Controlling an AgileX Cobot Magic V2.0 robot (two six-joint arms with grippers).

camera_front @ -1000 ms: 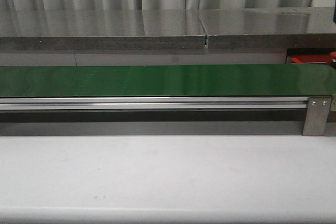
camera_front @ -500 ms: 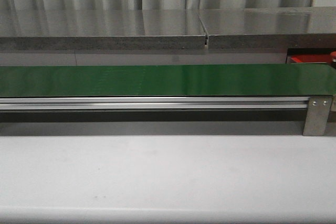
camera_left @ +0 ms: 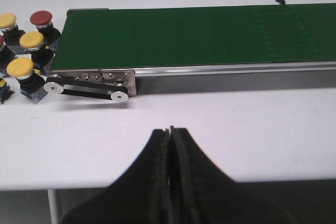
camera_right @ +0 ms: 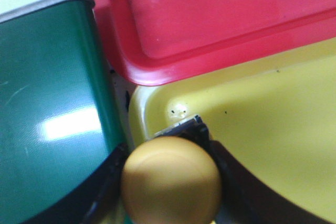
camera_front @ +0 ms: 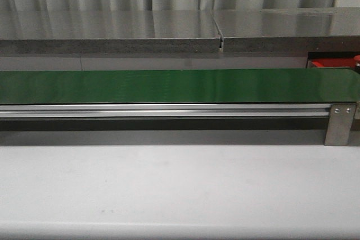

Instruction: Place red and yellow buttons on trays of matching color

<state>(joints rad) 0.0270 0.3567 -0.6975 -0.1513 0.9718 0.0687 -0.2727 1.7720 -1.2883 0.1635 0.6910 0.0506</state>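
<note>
A green conveyor belt (camera_front: 180, 85) crosses the white table (camera_front: 180, 189). Beside its end, the right gripper (camera_right: 170, 182) clamps a yellow button (camera_right: 170, 179) over the yellow tray (camera_right: 273, 129); the left gripper (camera_left: 169, 135) is closed, empty.

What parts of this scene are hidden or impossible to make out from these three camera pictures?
- Front view: both arms are out of frame; only a sliver of the red tray shows behind the green belt.
- Left wrist view: the buttons are partly cut off by the edge, so their count is unclear.
- Right wrist view: the yellow button hides its own body and the right gripper fingertips; the yellow tray runs off frame.
</note>
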